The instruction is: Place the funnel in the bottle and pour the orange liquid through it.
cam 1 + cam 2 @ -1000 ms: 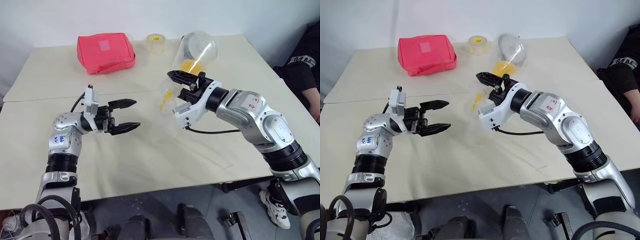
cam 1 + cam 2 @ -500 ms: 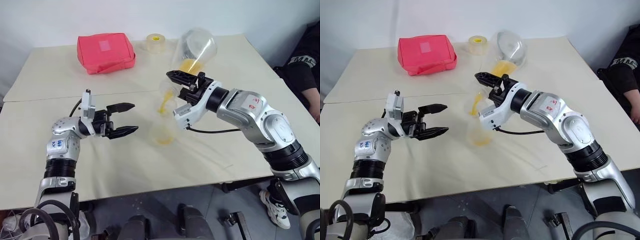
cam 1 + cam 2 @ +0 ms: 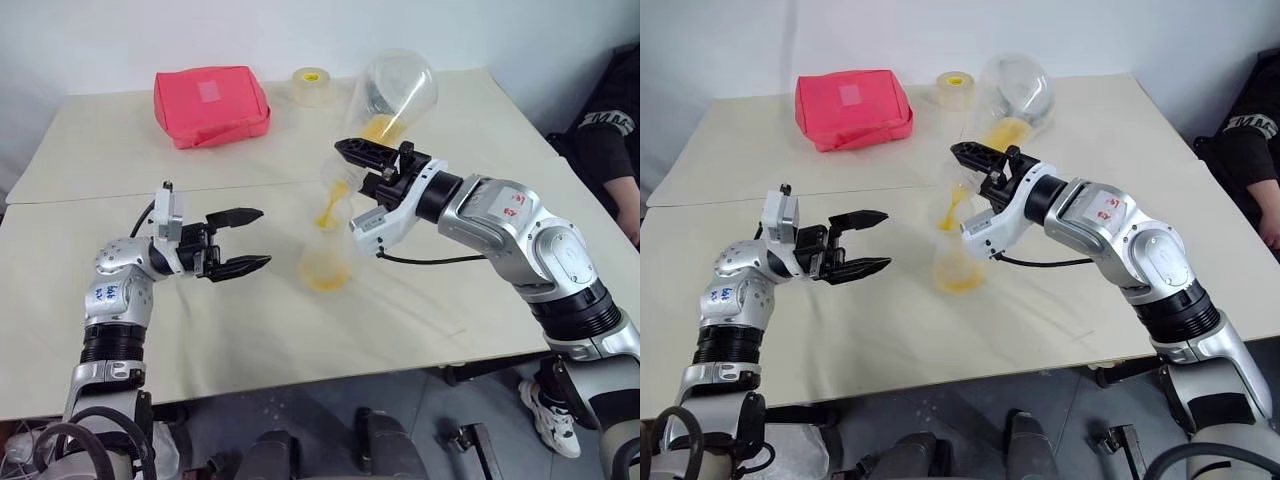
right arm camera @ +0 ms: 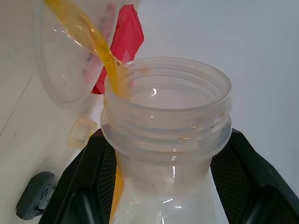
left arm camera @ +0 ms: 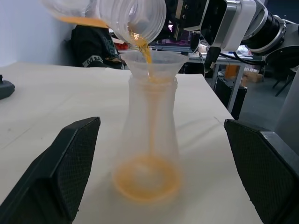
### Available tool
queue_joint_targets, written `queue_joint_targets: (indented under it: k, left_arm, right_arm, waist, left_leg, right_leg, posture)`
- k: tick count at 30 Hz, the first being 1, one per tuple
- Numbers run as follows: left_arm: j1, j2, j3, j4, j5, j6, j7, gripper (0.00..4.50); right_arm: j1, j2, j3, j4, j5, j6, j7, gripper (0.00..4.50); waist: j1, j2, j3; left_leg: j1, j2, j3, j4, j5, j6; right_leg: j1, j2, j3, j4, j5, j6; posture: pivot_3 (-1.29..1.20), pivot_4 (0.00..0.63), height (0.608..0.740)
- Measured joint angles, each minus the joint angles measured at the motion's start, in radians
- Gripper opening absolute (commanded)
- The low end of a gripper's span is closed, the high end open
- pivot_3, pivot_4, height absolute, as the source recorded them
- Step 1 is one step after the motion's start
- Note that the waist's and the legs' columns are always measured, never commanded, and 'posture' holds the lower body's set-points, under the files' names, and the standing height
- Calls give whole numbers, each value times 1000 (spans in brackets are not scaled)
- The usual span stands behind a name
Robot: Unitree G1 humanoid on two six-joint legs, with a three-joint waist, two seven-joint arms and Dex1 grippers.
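The small conical bottle (image 3: 326, 250) stands mid-table with the clear funnel (image 5: 161, 63) seated in its neck. My right gripper (image 3: 352, 165) is shut on the neck of a larger clear flask (image 3: 396, 90) and holds it tilted above the funnel. Orange liquid (image 5: 145, 177) runs in a thin stream from the flask mouth (image 4: 166, 107) through the funnel and pools in the bottle's base. My left gripper (image 3: 264, 237) hangs open just left of the bottle, level with it, with nothing between its fingers.
A red pouch (image 3: 210, 103) and a roll of tape (image 3: 312, 85) lie at the far side of the table (image 3: 450, 300). A person in dark clothes (image 3: 612, 140) sits past the table's right edge.
Orange liquid has collected in the bottle's base, where there was none a second ago. The flask stays tilted and pouring. The left gripper has hardly shifted.
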Motion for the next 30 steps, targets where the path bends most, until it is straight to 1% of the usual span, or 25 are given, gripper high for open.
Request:
queue_joint_targets:
  k: [17, 30]
  left_arm:
    - [40, 7, 8, -80, -13, 24, 24, 4500]
    - [49, 7, 8, -84, -24, 33, 43, 4500]
  right_arm:
    - [0, -5, 0, 9, -38, -23, -33, 2420]
    - [-24, -15, 0, 36, -68, -63, -71, 2420]
  waist:
    - [0, 0, 0]
    - [-1, 0, 0]
  left_leg:
    - [0, 0, 0, 0, 0, 0]
    - [0, 0, 0, 0, 0, 0]
  right_leg:
    - [0, 0, 0, 0, 0, 0]
    - [0, 0, 0, 0, 0, 0]
  posture:
    - [0, 150, 740]
    - [0, 150, 740]
